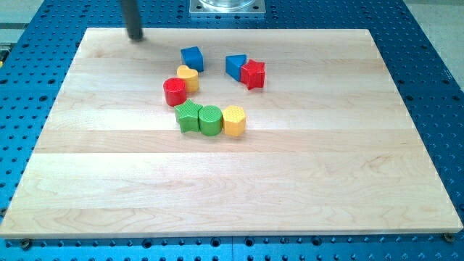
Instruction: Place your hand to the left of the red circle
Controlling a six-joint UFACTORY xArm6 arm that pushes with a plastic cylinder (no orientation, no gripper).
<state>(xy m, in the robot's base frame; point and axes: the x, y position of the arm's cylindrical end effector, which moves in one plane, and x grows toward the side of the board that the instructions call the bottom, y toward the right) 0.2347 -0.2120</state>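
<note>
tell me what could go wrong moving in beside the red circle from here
My tip sits at the board's top left edge, well away from the blocks. The red circle touches the yellow block at its upper right and has the green block just below it, so overshooting from the left would likely shove the circle into the yellow one. Coming in too low could clip the green block.

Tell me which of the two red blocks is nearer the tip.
The red circle, touching the yellow block. The red star lies farther toward the view's right from my tip.
</note>
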